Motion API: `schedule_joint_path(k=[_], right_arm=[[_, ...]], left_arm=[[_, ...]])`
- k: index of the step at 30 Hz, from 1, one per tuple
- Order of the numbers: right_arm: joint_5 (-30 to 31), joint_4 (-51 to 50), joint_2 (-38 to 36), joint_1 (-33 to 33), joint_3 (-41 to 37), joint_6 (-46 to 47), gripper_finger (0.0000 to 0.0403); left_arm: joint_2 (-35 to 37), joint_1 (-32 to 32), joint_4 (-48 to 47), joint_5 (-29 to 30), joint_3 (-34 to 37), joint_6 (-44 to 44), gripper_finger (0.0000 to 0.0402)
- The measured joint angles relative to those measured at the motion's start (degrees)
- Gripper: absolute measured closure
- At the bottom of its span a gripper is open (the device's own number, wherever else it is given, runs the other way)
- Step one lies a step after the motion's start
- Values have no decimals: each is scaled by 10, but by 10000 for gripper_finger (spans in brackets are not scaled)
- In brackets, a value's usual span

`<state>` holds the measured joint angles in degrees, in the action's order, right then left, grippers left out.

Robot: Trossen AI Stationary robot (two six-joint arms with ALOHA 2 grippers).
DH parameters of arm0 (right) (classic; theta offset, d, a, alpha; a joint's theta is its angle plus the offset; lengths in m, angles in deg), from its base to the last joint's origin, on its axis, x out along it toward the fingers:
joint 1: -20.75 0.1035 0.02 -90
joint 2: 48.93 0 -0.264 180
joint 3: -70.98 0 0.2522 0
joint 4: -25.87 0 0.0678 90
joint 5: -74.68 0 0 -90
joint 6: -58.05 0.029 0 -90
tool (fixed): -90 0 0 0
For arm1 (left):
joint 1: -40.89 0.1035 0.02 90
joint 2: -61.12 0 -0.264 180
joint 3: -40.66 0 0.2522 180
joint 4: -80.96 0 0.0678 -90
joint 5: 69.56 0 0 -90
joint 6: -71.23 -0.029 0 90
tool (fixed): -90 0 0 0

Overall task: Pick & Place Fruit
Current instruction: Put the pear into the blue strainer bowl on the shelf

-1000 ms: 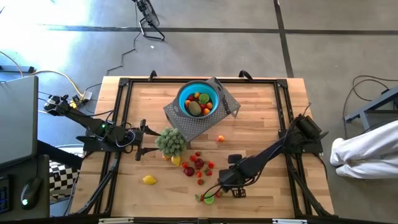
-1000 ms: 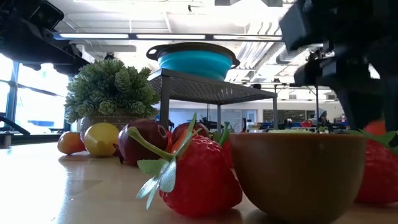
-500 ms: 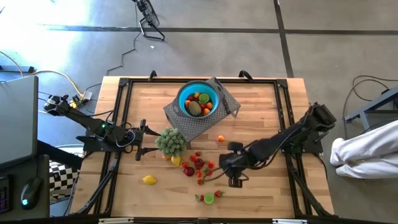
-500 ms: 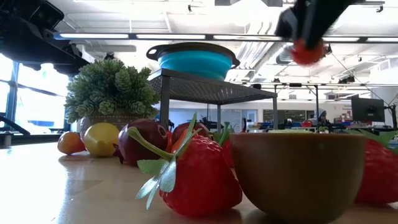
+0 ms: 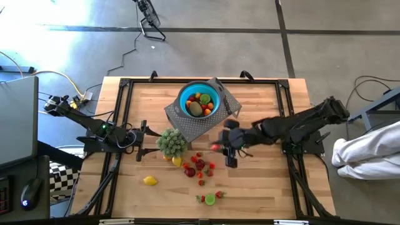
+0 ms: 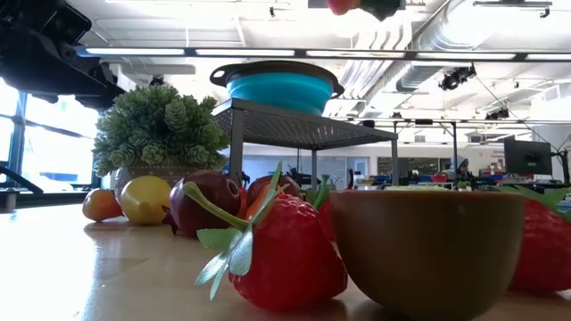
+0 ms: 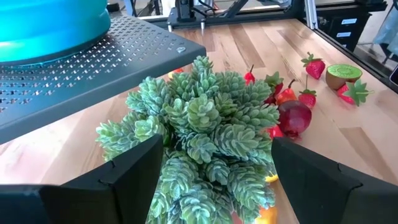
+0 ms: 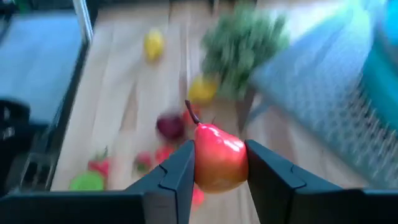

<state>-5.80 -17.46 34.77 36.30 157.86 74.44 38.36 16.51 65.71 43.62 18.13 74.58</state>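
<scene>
High view shows the right tool clamped on a red fruit above the tabletop, blue bowl just beyond toward the rack; left tool waits apart.

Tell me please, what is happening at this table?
The right gripper is shut on a red fruit and carries it above the table near the blue bowl, which already holds fruit. The left gripper waits open beside the small green plant. More fruit lies on the wood.
</scene>
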Motion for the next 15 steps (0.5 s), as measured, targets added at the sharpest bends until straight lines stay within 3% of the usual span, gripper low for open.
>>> schedule_joint_path(k=[15], right_arm=[[57,146,-7,-79,0,-175,283]], left_arm=[[0,0,0,0,0,0,107]])
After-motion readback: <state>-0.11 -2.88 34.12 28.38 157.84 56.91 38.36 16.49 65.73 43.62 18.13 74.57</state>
